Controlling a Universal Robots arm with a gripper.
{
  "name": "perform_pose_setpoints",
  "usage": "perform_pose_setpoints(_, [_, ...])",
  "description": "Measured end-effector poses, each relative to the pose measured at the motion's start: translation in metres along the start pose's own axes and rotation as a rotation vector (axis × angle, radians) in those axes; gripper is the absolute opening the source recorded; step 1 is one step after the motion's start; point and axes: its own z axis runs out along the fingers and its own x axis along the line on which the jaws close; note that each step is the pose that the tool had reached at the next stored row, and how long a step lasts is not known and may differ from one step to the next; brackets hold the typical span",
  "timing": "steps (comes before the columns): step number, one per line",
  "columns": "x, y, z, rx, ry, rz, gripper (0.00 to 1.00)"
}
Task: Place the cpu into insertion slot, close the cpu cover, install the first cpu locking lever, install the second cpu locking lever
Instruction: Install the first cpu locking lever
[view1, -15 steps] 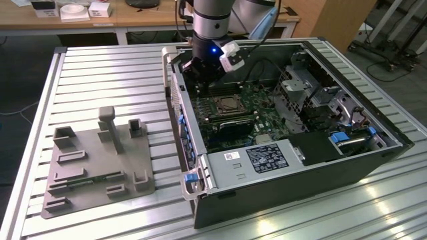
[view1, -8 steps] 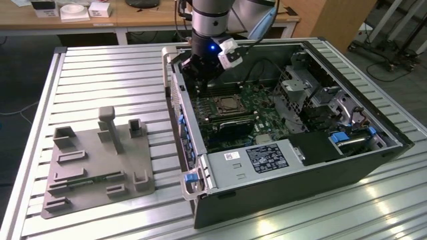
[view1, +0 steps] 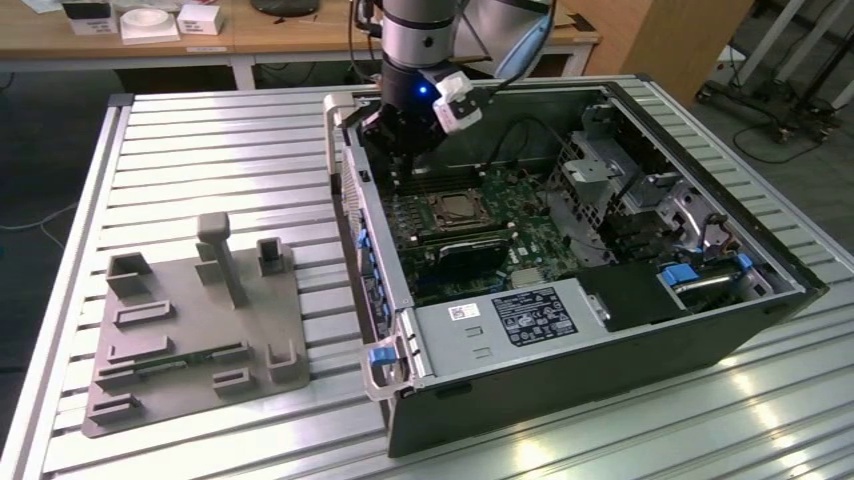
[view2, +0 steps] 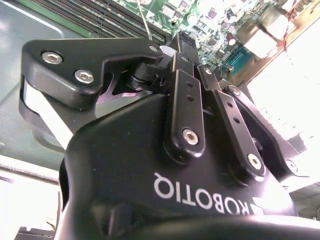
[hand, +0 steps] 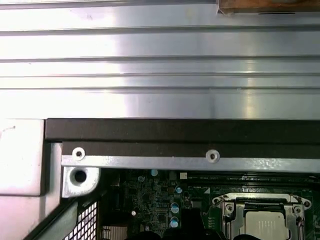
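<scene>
Standing beside the ribbed table (view1: 214, 150), I see the gripper (view1: 400, 152) hanging inside the open computer case (view1: 601, 395). It is close to the case wall on the exterior view's left and a little apart from the insertion slot (view1: 461, 210). The tool is shut, and I see nothing held in it. The cpu (hand: 260, 227) lies already in the slot. The cpu cover (hand: 258, 201) appears to lie down around it like a frame. Whether any lever is locked I cannot tell.

I think the danger is in the tight space. If the arm comes down a bit off its line, the hard black tool may strike the memory slots (view2: 100, 15) or scratch the green circuit board (hand: 160, 195). In the second wrist view a thin metal rod (view2: 145, 22) stands just beside the tool's tip. Such a springy wire could slip away under a sideways push and jump back. If the chip sits not quite flat, pressing on the cover could harm the contacts under it.

The cpu is a flat, pale, matt square. The cover is thin, shiny sheet metal with a cut-out middle. The case is dark painted steel with bright edges. The table is grooved aluminium, and a grey plastic fixture (view1: 200, 330) rests on it, well apart.
</scene>
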Motion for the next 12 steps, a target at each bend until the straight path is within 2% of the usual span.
perform_pose_setpoints(5, [-0.0027,0.0018,0.0002,-0.0005,0.0000,-0.002,0.11])
perform_pose_setpoints(12, [-0.0159,0.0028,0.0006,-0.0010,0.0001,-0.004,0.11])
